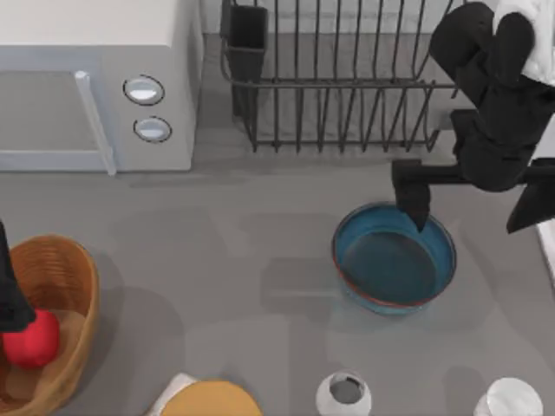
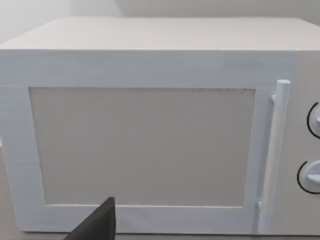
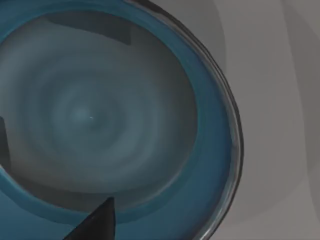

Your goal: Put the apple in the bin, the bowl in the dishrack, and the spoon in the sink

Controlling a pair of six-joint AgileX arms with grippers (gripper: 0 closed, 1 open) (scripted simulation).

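**Apple at the bin, bowl next in line**

The bowl (image 3: 115, 125) sits right under the right wrist camera, its blue glaze and darker inside close below, with one dark fingertip (image 3: 97, 222) over its inner wall. From above, the right hand (image 1: 414, 201) hangs at the bowl's (image 1: 395, 257) rim on the side facing the dishrack (image 1: 334, 87); I cannot tell whether it has clenched on that rim or is spread. The bowl rests on the grey bench (image 1: 225, 260), just in front of the rack and apart from it.

Far from the bowl, at the bench's left edge, the apple (image 1: 33, 338) lies within the bin (image 1: 65, 269), with the left arm's dark hand (image 1: 12, 299) right above it; whether that hand grasps the apple or has released it is not clear. The left wrist camera faces the white microwave (image 2: 150, 140).

My judgement: the apple step is done or nearly so, the bowl step is just starting, and the spoon step remains.
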